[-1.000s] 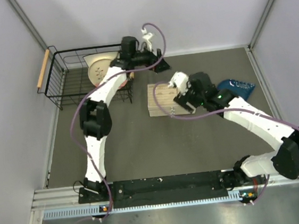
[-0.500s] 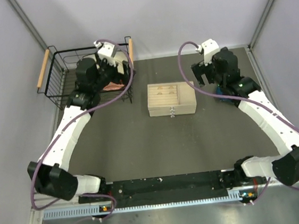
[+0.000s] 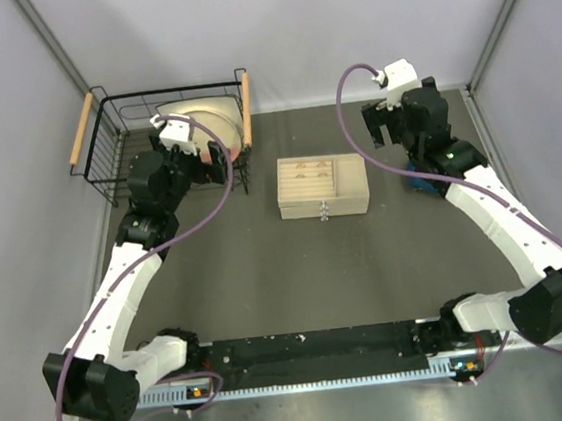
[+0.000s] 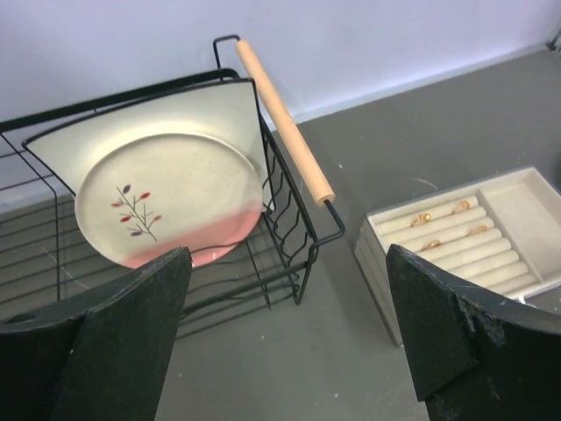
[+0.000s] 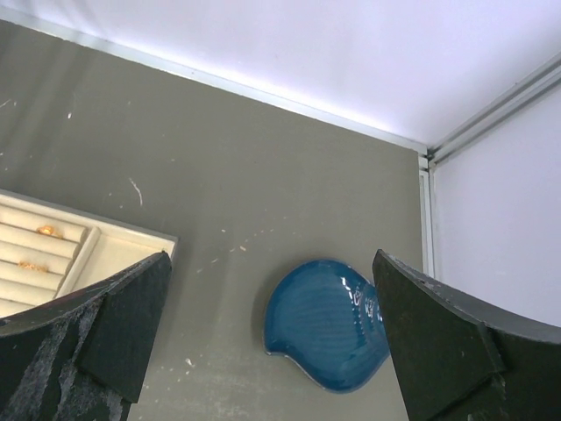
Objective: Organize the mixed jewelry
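Note:
Several tiny gold rings [image 4: 422, 219] lie in the ridged slots of the beige box [image 3: 322, 188] at the table's middle. The left wrist view shows the box [image 4: 508, 206] at the right. Two rings [image 5: 46, 231] also show in the right wrist view, at its left edge. No silver hoop shows in any view. My left gripper [image 3: 218, 163] is open and empty beside the wire basket, left of the box; its jaws [image 4: 289, 351] stand wide apart. My right gripper [image 3: 378, 128] is open and empty at the back right of the box [image 5: 272, 351].
A black wire basket [image 3: 105, 159] with wooden handles [image 4: 282, 118] stands at the back left and holds a cream and pink plate [image 4: 166, 193]. A blue dish [image 5: 329, 323] lies right of the box, mostly under my right arm in the top view [image 3: 417, 182]. Walls close off the back, left and right.
Both grippers have left the box. The left arm swung left to the basket. The right gripper rose off the box and moved to the back right.

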`<state>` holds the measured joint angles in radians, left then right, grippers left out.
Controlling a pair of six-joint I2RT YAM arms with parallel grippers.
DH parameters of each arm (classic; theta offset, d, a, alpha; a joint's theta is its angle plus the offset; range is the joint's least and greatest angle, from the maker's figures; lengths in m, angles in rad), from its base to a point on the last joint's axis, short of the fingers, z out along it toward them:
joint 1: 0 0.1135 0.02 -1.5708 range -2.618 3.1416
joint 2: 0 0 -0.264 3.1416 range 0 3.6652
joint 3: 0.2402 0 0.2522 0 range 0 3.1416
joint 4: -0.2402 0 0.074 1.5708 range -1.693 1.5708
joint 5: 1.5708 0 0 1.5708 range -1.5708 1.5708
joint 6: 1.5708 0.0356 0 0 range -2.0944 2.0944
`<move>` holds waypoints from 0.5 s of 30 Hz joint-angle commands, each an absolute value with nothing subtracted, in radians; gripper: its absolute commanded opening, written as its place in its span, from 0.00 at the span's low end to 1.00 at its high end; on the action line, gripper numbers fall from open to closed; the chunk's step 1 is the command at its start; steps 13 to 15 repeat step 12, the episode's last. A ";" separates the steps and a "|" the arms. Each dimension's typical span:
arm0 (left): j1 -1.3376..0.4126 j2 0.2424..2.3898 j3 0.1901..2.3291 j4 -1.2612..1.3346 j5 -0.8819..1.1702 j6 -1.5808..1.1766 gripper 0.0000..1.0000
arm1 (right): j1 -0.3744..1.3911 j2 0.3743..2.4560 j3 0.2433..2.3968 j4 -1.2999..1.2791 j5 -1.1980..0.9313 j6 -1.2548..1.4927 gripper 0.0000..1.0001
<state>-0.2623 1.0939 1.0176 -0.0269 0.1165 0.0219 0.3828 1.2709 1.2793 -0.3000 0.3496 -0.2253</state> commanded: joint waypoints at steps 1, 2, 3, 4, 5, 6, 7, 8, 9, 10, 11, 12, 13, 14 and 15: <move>-0.261 1.097 1.042 0.055 0.106 0.025 0.99 | 0.374 1.267 1.307 -0.244 0.394 -0.224 0.99; -0.261 1.101 1.042 0.063 0.113 0.020 0.99 | 0.374 1.263 1.296 -0.239 0.394 -0.225 0.99; -0.261 1.104 1.042 0.069 0.130 0.017 0.99 | 0.373 1.259 1.293 -0.238 0.393 -0.225 0.99; -0.261 1.111 1.042 0.072 0.133 0.011 0.99 | 0.373 1.252 1.290 -0.236 0.396 -0.225 0.99; -0.261 1.115 1.043 0.074 0.136 0.003 0.99 | 0.373 1.249 1.286 -0.236 0.397 -0.229 0.99; -0.259 1.118 1.045 0.075 0.143 0.003 0.99 | 0.373 1.246 1.282 -0.235 0.399 -0.229 0.99; -0.261 1.123 1.046 0.075 0.143 0.005 0.99 | 0.373 1.240 1.281 -0.235 0.402 -0.229 0.99; -0.261 1.126 1.046 0.075 0.147 0.003 0.99 | 0.373 1.232 1.276 -0.235 0.400 -0.230 0.99; -0.259 1.127 1.045 0.080 0.150 0.003 0.99 | 0.374 1.229 1.273 -0.233 0.399 -0.230 0.99; -0.261 1.129 1.040 0.081 0.150 0.005 0.99 | 0.374 1.226 1.270 -0.233 0.390 -0.230 0.99; -0.261 1.127 1.039 0.083 0.155 0.005 0.99 | 0.374 1.221 1.273 -0.241 0.385 -0.235 0.99; -0.261 1.134 1.042 0.083 0.158 0.005 0.99 | 0.374 1.218 1.273 -0.241 0.385 -0.235 0.99; -0.261 1.134 1.042 0.083 0.158 0.005 0.99 | 0.374 1.218 1.273 -0.241 0.385 -0.235 0.99; -0.261 1.134 1.042 0.083 0.158 0.005 0.99 | 0.374 1.218 1.273 -0.241 0.385 -0.235 0.99; -0.261 1.134 1.042 0.083 0.158 0.005 0.99 | 0.374 1.218 1.273 -0.241 0.385 -0.235 0.99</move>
